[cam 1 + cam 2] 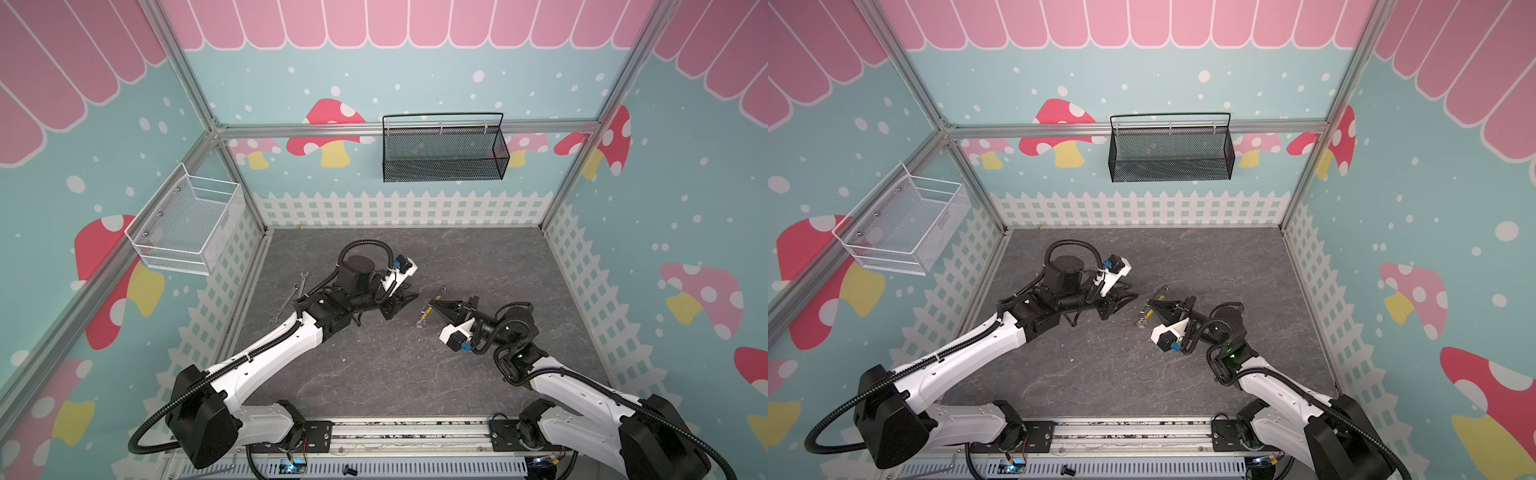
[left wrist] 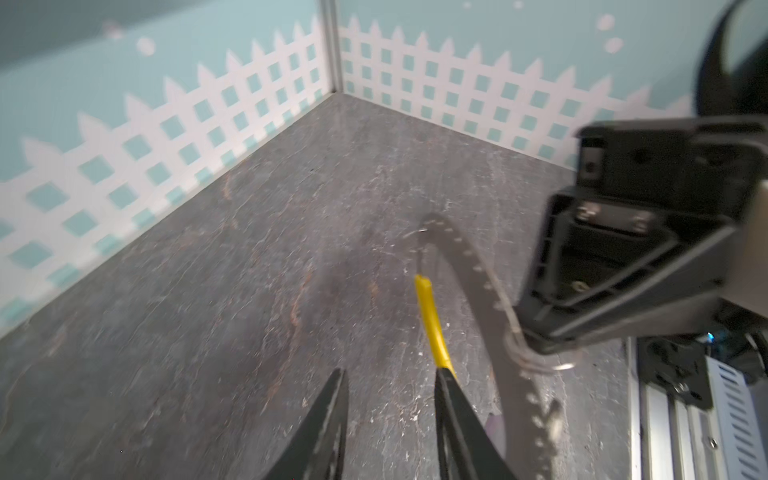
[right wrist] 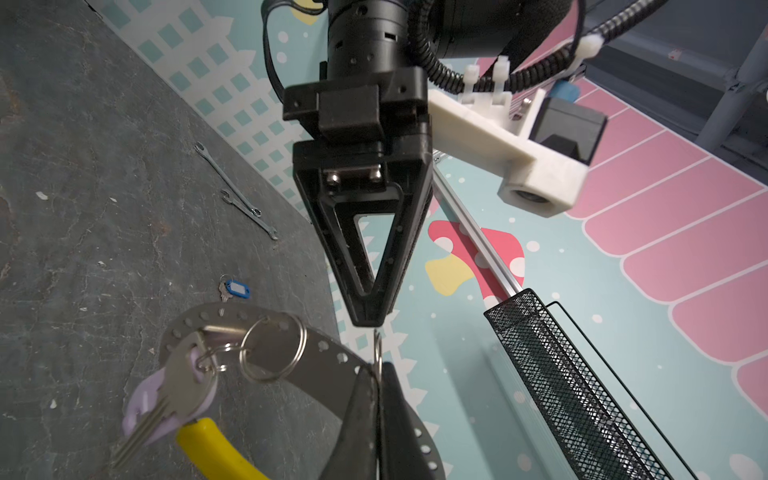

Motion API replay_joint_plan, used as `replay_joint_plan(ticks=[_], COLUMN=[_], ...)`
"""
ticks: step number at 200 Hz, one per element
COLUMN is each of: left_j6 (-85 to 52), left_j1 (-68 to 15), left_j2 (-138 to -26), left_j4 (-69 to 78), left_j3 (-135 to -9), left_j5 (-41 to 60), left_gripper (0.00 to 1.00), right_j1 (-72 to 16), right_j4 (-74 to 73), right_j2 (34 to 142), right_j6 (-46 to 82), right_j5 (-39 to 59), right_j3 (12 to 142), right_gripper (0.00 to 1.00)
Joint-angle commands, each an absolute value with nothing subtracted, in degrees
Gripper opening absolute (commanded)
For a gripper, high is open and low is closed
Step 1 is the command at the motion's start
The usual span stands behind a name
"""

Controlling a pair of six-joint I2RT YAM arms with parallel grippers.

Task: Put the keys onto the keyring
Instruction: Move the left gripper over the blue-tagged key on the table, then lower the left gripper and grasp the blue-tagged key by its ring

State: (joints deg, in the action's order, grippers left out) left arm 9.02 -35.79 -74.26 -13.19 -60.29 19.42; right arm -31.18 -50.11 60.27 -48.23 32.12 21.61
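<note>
Right wrist view: right end effector [image 3: 378, 376], rolled sideways, pinches keyring [image 3: 208, 442]

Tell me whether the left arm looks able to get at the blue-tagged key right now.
Probably yes. The left gripper is open and empty, and the blue-tagged key lies alone on the table near it, apart from the wrenches and from the keyring in the right gripper.

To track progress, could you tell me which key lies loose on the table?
The blue-tagged key: it lies flat on the table, while the lilac-tagged key hangs from the gripped keyring.
</note>
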Motion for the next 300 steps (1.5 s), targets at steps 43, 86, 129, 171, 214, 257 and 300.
replay_joint_plan(ticks=[43, 86, 129, 171, 214, 257, 300], left_j6=[-14.26, -23.87, -24.92, -24.24, -23.26, -22.84, -22.17], left_j1=[-17.75, -8.63, -7.21, -7.30, -7.33, -7.30, -7.64], left_j2=[-78.91, -90.72, -99.00, -103.15, -104.63, -105.64, -106.30], left_j4=[-27.11, -27.39, -18.57, -17.10, -16.62, -16.72, -16.87], left_j3=[-60.55, -59.41, -59.49, -60.30, -60.20, -60.20, -60.49], left_j5=[9.32, 12.75, 16.11, 17.37, 16.20, 16.43, 16.10], left_gripper=[0.42, 0.41, 0.41, 0.38, 0.34, 0.27, 0.21], right_j1=[-31.53, -31.54, -31.48, -31.47, -31.54, -31.54, -31.51], right_j4=[-46.33, -45.00, -42.92, -41.59, -41.42, -41.22, -41.13], right_j2=[61.02, 61.39, 59.87, 59.52, 61.49, 63.08, 63.45], right_j6=[-45.82, -44.70, -44.14, -43.93, -44.38, -45.16, -45.41], right_j5=[32.26, 33.18, 32.42, 31.71, 32.08, 32.30, 32.08], right_j3=[23.97, 24.08, 24.08, 24.08, 25.18, 26.08, 26.28], right_gripper=[0.00, 0.00, 0.00, 0.00, 0.00, 0.00, 0.00])
